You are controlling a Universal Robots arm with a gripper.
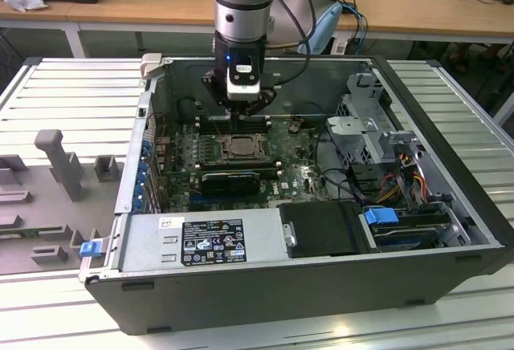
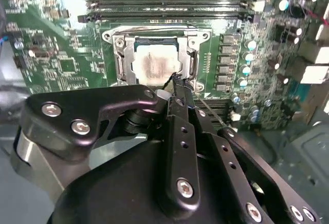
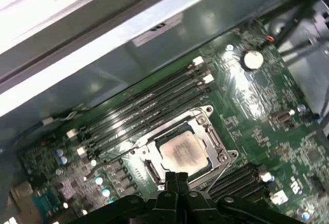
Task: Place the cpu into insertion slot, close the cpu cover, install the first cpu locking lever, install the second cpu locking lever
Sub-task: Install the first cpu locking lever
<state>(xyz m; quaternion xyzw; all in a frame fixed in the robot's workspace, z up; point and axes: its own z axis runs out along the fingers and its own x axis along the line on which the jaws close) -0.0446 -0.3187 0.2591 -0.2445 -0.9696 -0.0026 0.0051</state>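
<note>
The cpu [image 2: 153,63] [image 3: 180,149], a pale square chip with a smudged top, lies flat in the insertion slot [image 1: 241,148] on the green motherboard. The silvery cpu cover [image 2: 119,54] [image 3: 208,134] is down around it, framing the chip. My gripper [image 2: 177,80] [image 3: 176,175] [image 1: 242,114] hangs just over one edge of the socket, its black fingers pressed together with nothing between them. In the second wrist view a thin wire locking lever [image 2: 212,112] slants away from right beside the tips. Another thin lever [image 3: 121,152] runs along the socket's opposite side.
Rows of memory slots [image 2: 164,0] [image 3: 154,100] lie just beyond the socket. A long black card [image 1: 231,180] sits in front of it. The open case walls [image 1: 128,165], drive cage [image 1: 373,117] and cables [image 1: 401,181] hem in the board.
</note>
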